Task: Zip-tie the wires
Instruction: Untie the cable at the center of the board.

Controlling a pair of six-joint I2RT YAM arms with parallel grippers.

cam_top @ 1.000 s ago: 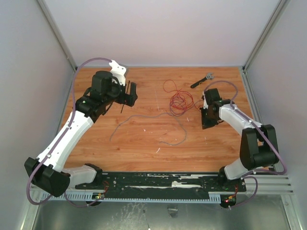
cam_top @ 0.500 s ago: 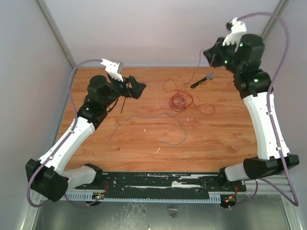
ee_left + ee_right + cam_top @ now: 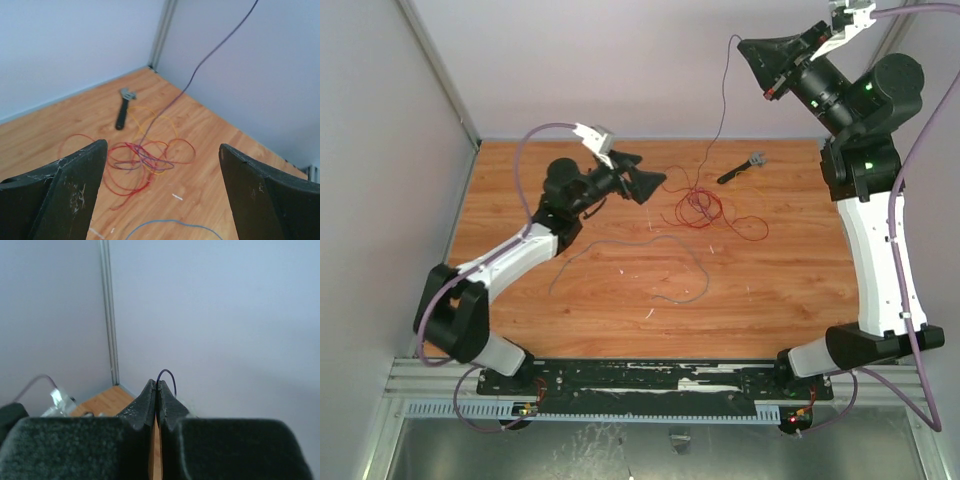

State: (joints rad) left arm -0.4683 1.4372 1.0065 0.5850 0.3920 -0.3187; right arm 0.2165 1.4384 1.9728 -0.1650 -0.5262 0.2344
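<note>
Nearest the arm bases, one long pale grey strand of thin wire [image 3: 650, 240] lay in a loose open curve on the orange-brown wooden table [image 3: 790, 290], apart from the rest. Just beyond it, at mid-table, sat the main bundle: a loose tangle of very thin wires [image 3: 695, 208], mostly red with a few yellow and dark loops, flat on the wood and spread in overlapping rings. The left wrist view showed it well, the tangle [image 3: 140, 160] lying right between that camera's two black fingers.

And the left gripper [image 3: 642, 172] was wide apart, as open as could be, holding nothing and touching nothing. It hung just left of the tangle and pointed at it.

Farther back, near the far right corner, a short black tool with a grey head [image 3: 740, 170] lay on the table, clear of the wires.

Up high at the back, the right gripper [image 3: 745, 47] was pressed fully together, clamped on a single thin dark purple strand [image 3: 720, 110]. That strand ran in a long line from the pinched fingertips [image 3: 152, 399] down into the tangle, its top curling over the tips in the right wrist view.
</note>
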